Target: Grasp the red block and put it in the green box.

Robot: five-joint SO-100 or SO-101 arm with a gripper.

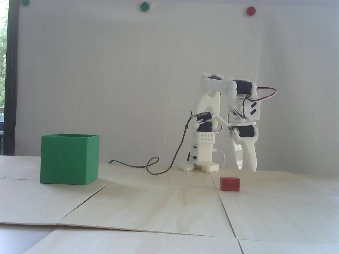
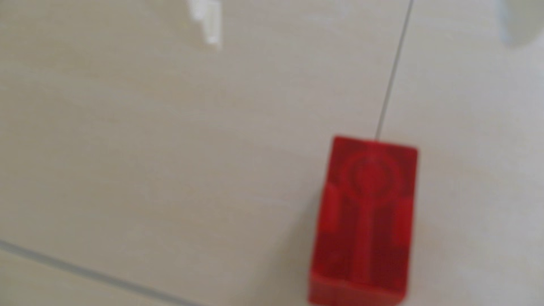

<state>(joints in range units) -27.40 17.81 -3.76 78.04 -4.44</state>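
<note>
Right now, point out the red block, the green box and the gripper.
red block [image 1: 230, 184]: fixed view, middle of its front face.
green box [image 1: 65, 160]: fixed view, middle of its front wall.
gripper [image 1: 246, 169]: fixed view, midway between the tips of its two fingers, above the table behind the block.

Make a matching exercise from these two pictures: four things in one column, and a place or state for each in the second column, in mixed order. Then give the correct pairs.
Things:
1. red block
2. green box
3. gripper
4. dark cable

Places or states:
A. stands at the left of the fixed view, open at the top
B. hangs above the table, fingertips pointing down, holding nothing
C. runs down from the arm and lies looped on the table
D. lies on the table, below the fingertips in the fixed view

Pairs: 1-D, 2-A, 3-B, 4-C
</note>
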